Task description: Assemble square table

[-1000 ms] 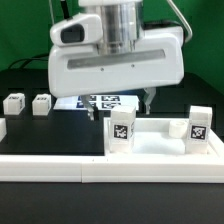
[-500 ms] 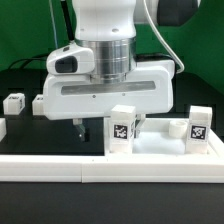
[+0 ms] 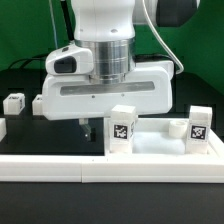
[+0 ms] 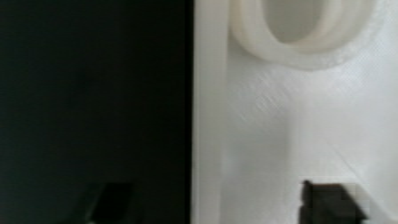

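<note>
The square table's white slab lies on the black table, with its edge and a round corner hole in the wrist view. Two white tagged legs stand upright on it, one near the middle and one at the exterior view's right. My gripper hangs low over the slab's left edge, just left of the middle leg. Its jaws are closing but still empty. In the wrist view the gripper straddles the slab's edge, with one dark finger over the black table and the other over the slab.
A loose tagged leg lies at the exterior view's left, and another is half hidden by the gripper body. A further white block sits at the left border. The long white rail runs along the front.
The gripper has moved toward the exterior view's left and come down beside the middle leg. It now hides the marker board. Its jaws have begun to close.
</note>
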Robot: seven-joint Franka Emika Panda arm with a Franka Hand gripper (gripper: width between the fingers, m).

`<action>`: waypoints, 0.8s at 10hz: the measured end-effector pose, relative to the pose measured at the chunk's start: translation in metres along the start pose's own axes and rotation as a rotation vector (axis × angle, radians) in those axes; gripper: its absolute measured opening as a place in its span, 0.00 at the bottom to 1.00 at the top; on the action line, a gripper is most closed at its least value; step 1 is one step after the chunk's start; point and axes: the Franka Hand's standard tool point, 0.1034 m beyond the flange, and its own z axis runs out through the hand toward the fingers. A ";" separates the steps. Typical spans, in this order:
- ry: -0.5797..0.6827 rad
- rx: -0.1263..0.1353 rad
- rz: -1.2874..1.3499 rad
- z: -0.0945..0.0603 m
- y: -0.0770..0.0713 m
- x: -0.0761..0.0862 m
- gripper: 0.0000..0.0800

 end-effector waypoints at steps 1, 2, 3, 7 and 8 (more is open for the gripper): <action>0.000 0.000 0.001 0.000 0.000 0.000 0.30; 0.000 0.000 0.001 0.000 0.001 0.000 0.09; 0.002 -0.001 0.006 0.000 0.002 0.000 0.09; 0.002 -0.001 0.007 0.000 0.003 0.000 0.06; 0.002 -0.001 0.007 0.000 0.003 0.000 0.06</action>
